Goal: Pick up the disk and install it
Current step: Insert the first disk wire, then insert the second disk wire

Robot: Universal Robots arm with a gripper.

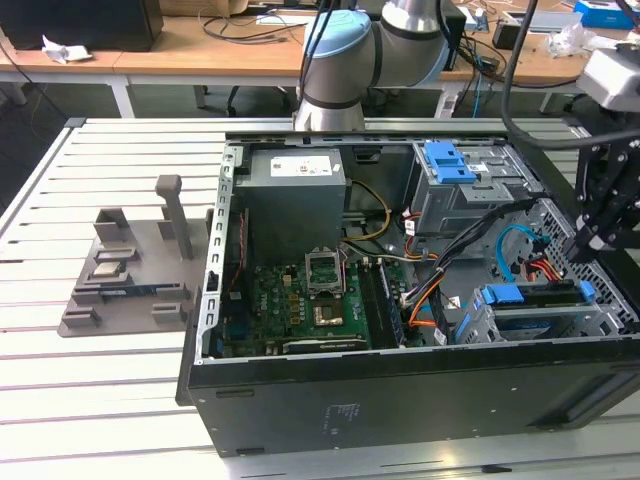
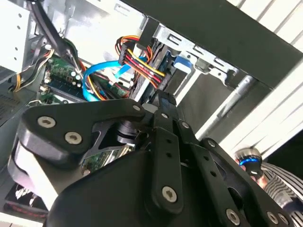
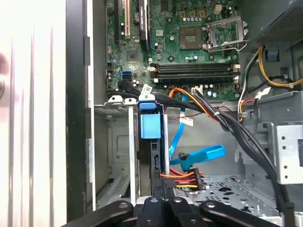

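Gripper: black linkage, nearest the lens in both wrist views, poised over the drive bay at the case's corner; the jaws are nearly closed; whether they are still moving cannot be told.

Cable plug: red, orange and yellow leads, just beside the gripper, at the disk's end.

Disk: seated on edge in the lower cage, blue carrier tab uppermost; in the exterior view the blue frame shows in the cage on that view's right.

Blue data cable: looped beside the disk.

Motherboard: farther in, socket open.

Case: on the slatted desk.

Stand: grey, well apart on the exterior view's left.

Risk, as judged: the loose cables crowd the bay, so a jaw could snag a lead and drag the plug or tilt the disk in its cage.
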